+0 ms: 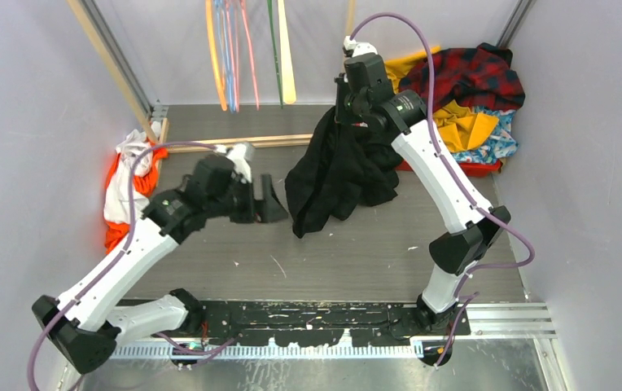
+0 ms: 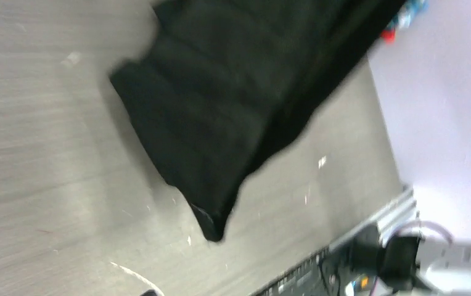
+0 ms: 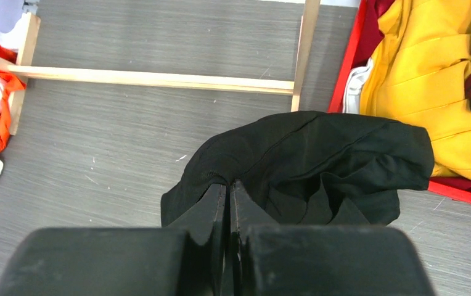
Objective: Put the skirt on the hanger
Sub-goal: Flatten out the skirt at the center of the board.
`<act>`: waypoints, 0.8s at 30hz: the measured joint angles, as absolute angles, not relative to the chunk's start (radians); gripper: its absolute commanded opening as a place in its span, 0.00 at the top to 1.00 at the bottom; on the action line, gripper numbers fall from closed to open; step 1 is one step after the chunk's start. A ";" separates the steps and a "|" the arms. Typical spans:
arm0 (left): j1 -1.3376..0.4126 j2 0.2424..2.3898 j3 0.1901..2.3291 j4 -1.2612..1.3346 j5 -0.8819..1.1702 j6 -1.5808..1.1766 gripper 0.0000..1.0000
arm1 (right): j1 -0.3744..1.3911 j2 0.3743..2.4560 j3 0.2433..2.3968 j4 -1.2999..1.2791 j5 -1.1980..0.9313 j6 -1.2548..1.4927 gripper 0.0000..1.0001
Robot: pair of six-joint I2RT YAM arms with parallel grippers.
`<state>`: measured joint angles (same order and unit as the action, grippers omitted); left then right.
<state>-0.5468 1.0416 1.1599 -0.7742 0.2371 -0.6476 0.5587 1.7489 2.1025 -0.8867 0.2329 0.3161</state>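
Hanging creased toward the far edge of the desk (image 1: 356, 244), soft black garment (image 1: 336, 175) is pinched in right jaws; left jaws gape wide.

Obstacle: black garment (image 1: 336, 175) hanging just right of my left gripper (image 1: 278, 199).
Bare table (image 1: 356, 261) is lying open nearside; wooden rail (image 1: 283, 140) is crossing behind.

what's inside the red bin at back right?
The red bin holds a plaid shirt on top, a yellow garment below it, and the blue floral skirt showing at the right edge. Most of the skirt and the bin's floor are covered; anything deeper cannot be seen.
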 measured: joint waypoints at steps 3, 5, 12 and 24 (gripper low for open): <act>-0.716 1.047 1.102 -0.739 0.162 -0.661 0.00 | 0.559 1.749 2.076 -0.875 0.222 0.316 0.99; -0.765 1.046 1.079 -0.704 0.118 -0.672 0.01 | 0.559 1.747 2.062 -0.867 0.215 0.316 0.99; -0.771 1.090 1.018 -0.602 -0.041 -0.685 0.01 | 0.559 1.740 2.019 -0.852 0.200 0.316 0.99; -0.781 1.237 1.014 -0.503 -0.072 -0.673 0.01 | 0.559 1.708 2.011 -0.851 0.200 0.308 0.99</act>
